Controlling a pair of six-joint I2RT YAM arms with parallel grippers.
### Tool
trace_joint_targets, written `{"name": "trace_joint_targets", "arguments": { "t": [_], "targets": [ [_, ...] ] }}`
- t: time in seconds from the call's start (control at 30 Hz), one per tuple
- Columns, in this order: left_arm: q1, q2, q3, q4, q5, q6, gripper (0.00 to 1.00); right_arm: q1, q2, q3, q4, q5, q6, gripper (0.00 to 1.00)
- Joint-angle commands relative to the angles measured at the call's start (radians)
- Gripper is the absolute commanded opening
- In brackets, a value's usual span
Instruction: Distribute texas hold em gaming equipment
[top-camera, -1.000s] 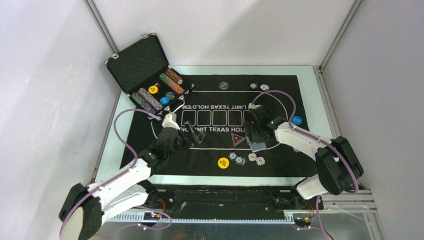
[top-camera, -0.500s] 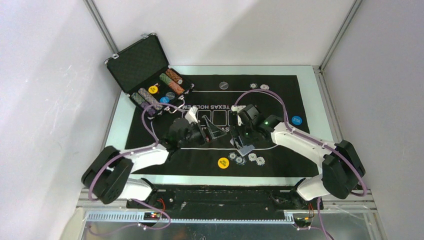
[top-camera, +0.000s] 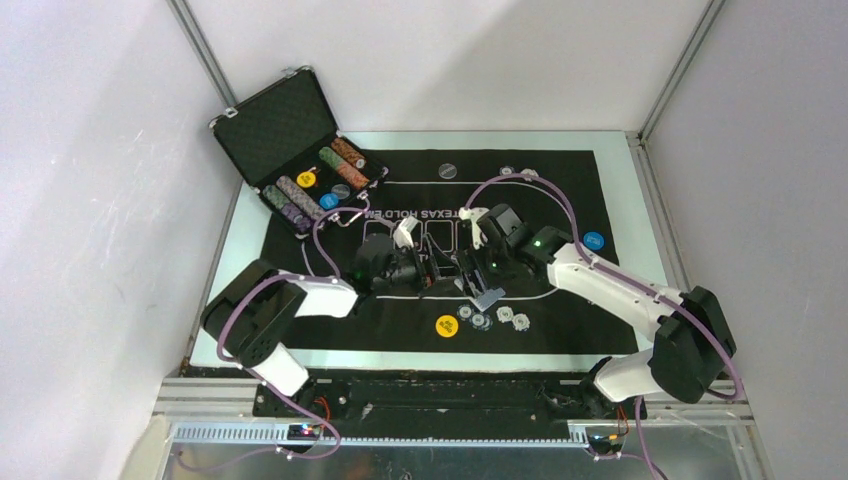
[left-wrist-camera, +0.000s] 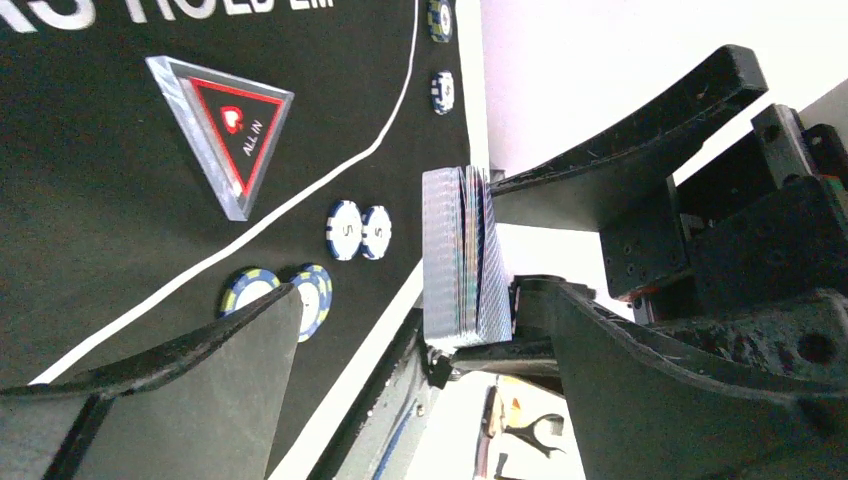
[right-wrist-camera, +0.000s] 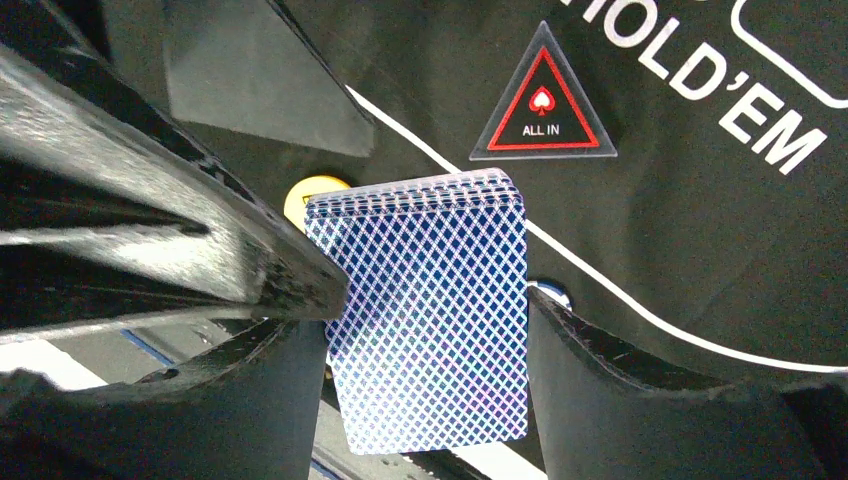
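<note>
A deck of blue-backed playing cards (right-wrist-camera: 425, 310) hangs above the mat, with my right gripper (right-wrist-camera: 425, 322) shut on its two side edges. From the top view the deck (top-camera: 489, 296) sits at mat centre under that gripper (top-camera: 479, 284). My left gripper (left-wrist-camera: 405, 300) is open, one finger on each side of the deck (left-wrist-camera: 465, 255), close to its faces. The red-black triangle marker (right-wrist-camera: 543, 105) lies just beyond. A yellow disc (top-camera: 447, 325) and small chips (top-camera: 505, 316) lie near the front edge. A blue disc (top-camera: 594, 241) is at right, a black disc (top-camera: 449, 171) at the back.
The open black case (top-camera: 290, 150) stands at the back left with rows of chips and discs inside. Two chips (top-camera: 518, 173) lie at the mat's far edge. Both arms crowd the middle of the black mat (top-camera: 300, 300), their cables looping above it.
My left arm has swung right across the mat until its open fingers reach around the deck. The right gripper has shifted slightly left, keeping the cards.
</note>
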Motion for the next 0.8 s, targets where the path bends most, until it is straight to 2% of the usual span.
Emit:
{"name": "trace_joint_targets", "arguments": {
  "t": [0.0,0.23,0.27,0.4,0.6,0.63,0.67,0.73,0.77],
  "targets": [
    [-0.021,0.037,0.036,0.113,0.058,-0.055,0.98,0.008,-0.038,0.058,0.014,-0.025,-0.021,0.00],
    [-0.055,0.101,0.040,0.248,0.082,-0.154,0.99,0.016,-0.044,0.063,0.038,-0.025,-0.008,0.00],
    [-0.057,0.114,0.037,0.267,0.090,-0.165,0.96,0.018,-0.049,0.062,0.041,-0.024,-0.009,0.00],
    [-0.070,0.144,0.033,0.387,0.117,-0.236,0.76,0.019,-0.055,0.065,0.047,-0.025,-0.005,0.00],
    [-0.080,0.149,0.034,0.403,0.115,-0.256,0.41,0.021,-0.059,0.066,0.048,-0.023,-0.007,0.00],
    [-0.080,0.145,0.032,0.408,0.113,-0.257,0.31,0.022,-0.059,0.066,0.047,-0.020,-0.007,0.00],
    [-0.081,0.143,0.030,0.410,0.113,-0.259,0.27,0.021,-0.060,0.066,0.045,-0.013,-0.006,0.00],
    [-0.081,0.136,0.027,0.412,0.112,-0.262,0.05,0.021,-0.060,0.066,0.043,-0.007,-0.005,0.00],
    [-0.082,0.131,0.026,0.411,0.112,-0.263,0.02,0.021,-0.062,0.066,0.044,-0.007,-0.004,0.00]
  ]
}}
